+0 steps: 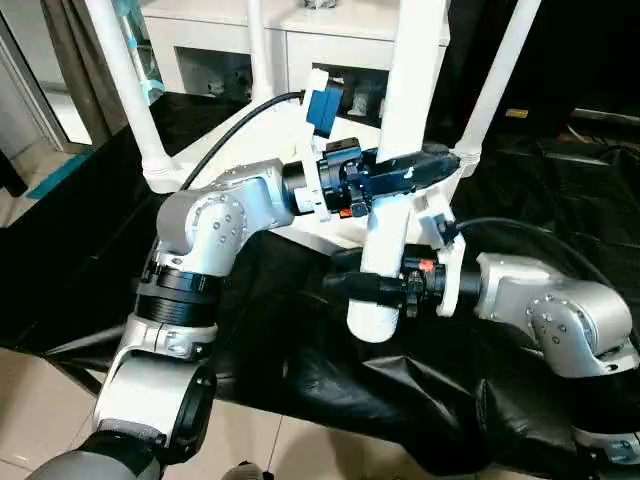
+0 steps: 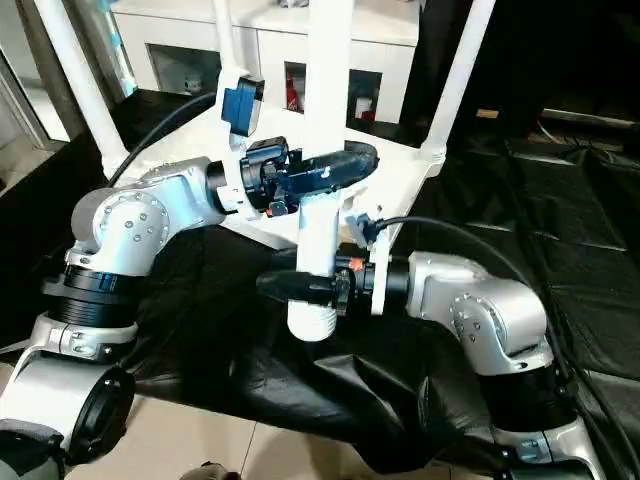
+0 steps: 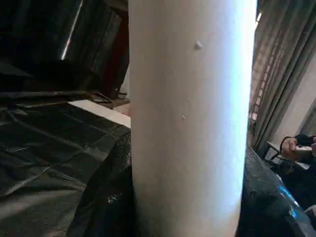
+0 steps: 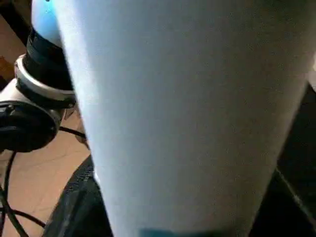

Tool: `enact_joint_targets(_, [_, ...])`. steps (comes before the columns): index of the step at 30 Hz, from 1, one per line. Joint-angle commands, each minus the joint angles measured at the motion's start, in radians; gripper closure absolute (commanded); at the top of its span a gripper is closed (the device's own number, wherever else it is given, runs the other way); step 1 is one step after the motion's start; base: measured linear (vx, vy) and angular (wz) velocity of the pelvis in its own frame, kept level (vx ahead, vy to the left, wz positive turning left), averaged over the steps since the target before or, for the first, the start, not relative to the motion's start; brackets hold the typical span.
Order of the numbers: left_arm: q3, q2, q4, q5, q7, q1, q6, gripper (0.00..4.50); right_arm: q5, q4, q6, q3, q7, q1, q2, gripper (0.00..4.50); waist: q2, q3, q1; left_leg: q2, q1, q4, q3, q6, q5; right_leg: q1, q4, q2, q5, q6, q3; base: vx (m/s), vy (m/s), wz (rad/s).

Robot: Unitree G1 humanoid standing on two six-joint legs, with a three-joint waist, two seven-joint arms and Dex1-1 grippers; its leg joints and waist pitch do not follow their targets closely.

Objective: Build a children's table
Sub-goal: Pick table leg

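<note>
The children's table lies upside down on black sheeting, its white top (image 1: 312, 238) partly behind my arms. Three white legs stand in its corner sockets (image 1: 160, 168), rising out of the picture's top. A loose white leg (image 1: 398, 120) stands nearly upright over the table's near side, its thick ringed end (image 2: 312, 318) hanging low. My left gripper (image 1: 400, 175) is shut on this leg at mid height. My right gripper (image 1: 372, 287) clasps it lower down, one black finger (image 2: 290, 285) across its front. Both wrist views show the leg's white tube (image 3: 190, 123) close between the fingers.
Black sheeting (image 1: 560, 210) covers the work table under and around the children's table, wrinkled at the front. A white cabinet (image 1: 215, 50) with glass doors stands behind. Tiled floor (image 1: 40, 400) lies at the near left. Black cables run from both wrists.
</note>
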Motion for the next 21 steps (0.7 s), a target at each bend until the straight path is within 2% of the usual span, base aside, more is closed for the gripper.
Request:
enact_joint_targets(1, [0.03, -0.009, -0.012, -0.042, 0.003, -0.021, 0.008, 2.66, 0.018, -0.023, 0.016, 0.008, 0.001, 0.007, -0.002, 2.32, -0.014, -0.075, 0.004, 0.037, 0.016, -0.066, -0.013, 0.022, -0.145, 0.06, -0.076, -0.073, -0.298, -0.163, 0.052, 0.0, 0.0, 0.0])
enact_joint_targets(6, [0.051, -0.013, 0.013, -0.034, 0.051, -0.025, 0.005, 2.66, 0.014, -0.012, 0.013, -0.009, -0.035, -0.001, 0.025, 2.55, -0.015, -0.076, 0.005, 0.036, 0.016, -0.067, -0.014, 0.018, -0.138, 0.058, -0.075, -0.072, -0.293, -0.156, 0.052, 0.0, 0.0, 0.0])
enact_joint_targets(7, [0.056, -0.017, 0.02, -0.031, 0.067, -0.027, 0.006, 2.1, 0.01, -0.007, 0.01, -0.011, -0.044, -0.003, 0.031, 2.58, -0.015, -0.076, 0.004, 0.036, 0.015, -0.066, -0.014, 0.018, -0.132, 0.058, -0.074, -0.072, -0.286, -0.157, 0.052, 0.0, 0.0, 0.0])
enact_joint_targets(8, [0.064, -0.025, 0.029, -0.021, 0.099, -0.031, 0.002, 2.1, -0.003, 0.004, 0.0, -0.015, -0.071, -0.009, 0.045, 2.58, -0.016, -0.078, 0.005, 0.036, 0.016, -0.066, -0.014, 0.018, -0.129, 0.059, -0.074, -0.072, -0.28, -0.157, 0.052, 0.0, 0.0, 0.0])
enact_joint_targets(9, [0.072, -0.044, 0.049, 0.017, 0.177, -0.039, -0.019, 1.96, -0.029, 0.028, -0.018, -0.02, -0.121, -0.02, 0.071, 2.58, -0.015, -0.077, 0.004, 0.038, 0.015, -0.066, -0.014, 0.015, -0.122, 0.057, -0.071, -0.073, -0.262, -0.164, 0.053, 0.0, 0.0, 0.0])
enact_joint_targets(11, [0.074, -0.053, 0.06, 0.04, 0.218, -0.042, -0.031, 1.86, -0.04, 0.039, -0.024, -0.022, -0.143, -0.025, 0.081, 2.59, -0.017, -0.079, 0.002, 0.035, 0.014, -0.065, -0.014, 0.012, -0.125, 0.059, -0.073, -0.072, -0.257, -0.168, 0.051, 0.0, 0.0, 0.0])
enact_joint_targets(12, [0.069, -0.069, 0.09, 0.108, 0.331, -0.049, -0.056, 1.84, -0.068, 0.054, -0.041, -0.019, -0.189, -0.035, 0.106, 2.59, -0.018, -0.079, 0.003, 0.037, 0.015, -0.065, -0.014, 0.012, -0.119, 0.058, -0.07, -0.073, -0.248, -0.166, 0.052, 0.0, 0.0, 0.0])
enact_joint_targets(15, [0.061, -0.08, 0.109, 0.156, 0.412, -0.05, -0.078, 1.84, -0.097, 0.069, -0.059, -0.014, -0.23, -0.045, 0.124, 2.6, -0.02, -0.08, 0.003, 0.036, 0.014, -0.066, -0.014, 0.014, -0.109, 0.059, -0.071, -0.072, -0.238, -0.157, 0.053, 0.0, 0.0, 0.0])
enact_joint_targets(17, [0.078, -0.114, 0.136, 0.209, 0.566, -0.046, -0.097, 1.84, -0.158, 0.101, -0.094, 0.007, -0.299, -0.067, 0.151, 2.6, -0.018, -0.081, 0.001, 0.038, 0.013, -0.064, -0.015, 0.007, -0.099, 0.059, -0.066, -0.072, -0.215, -0.159, 0.053, 0.0, 0.0, 0.0])
enact_joint_targets(18, [0.073, -0.129, 0.146, 0.256, 0.648, -0.038, -0.118, 1.84, -0.187, 0.12, -0.106, 0.011, -0.345, -0.079, 0.179, 2.6, -0.021, -0.081, -0.001, 0.037, 0.012, -0.065, -0.015, 0.009, -0.098, 0.06, -0.068, -0.073, -0.209, -0.16, 0.053, 0.0, 0.0, 0.0])
enact_joint_targets(19, [0.07, -0.13, 0.147, 0.266, 0.661, -0.035, -0.123, 2.19, -0.193, 0.124, -0.11, 0.013, -0.353, -0.081, 0.185, 2.6, -0.022, -0.081, -0.001, 0.036, 0.013, -0.065, -0.015, 0.01, -0.097, 0.06, -0.068, -0.072, -0.214, -0.158, 0.053, 0.0, 0.0, 0.0])
enact_joint_targets(20, [0.067, -0.135, 0.149, 0.283, 0.683, -0.03, -0.132, 2.19, -0.206, 0.131, -0.12, 0.017, -0.368, -0.085, 0.195, 2.6, -0.023, -0.082, 0.001, 0.034, 0.011, -0.063, -0.014, 0.015, -0.087, 0.063, -0.068, -0.073, -0.214, -0.152, 0.053, 0.0, 0.0, 0.0])
enact_joint_targets(21, [0.064, -0.14, 0.144, 0.292, 0.696, -0.024, -0.134, 2.19, -0.214, 0.137, -0.126, 0.021, -0.383, -0.09, 0.204, 2.6, -0.019, -0.081, 0.001, 0.034, 0.011, -0.064, -0.014, 0.019, -0.084, 0.061, -0.068, -0.072, -0.212, -0.15, 0.053, 0.0, 0.0, 0.0])
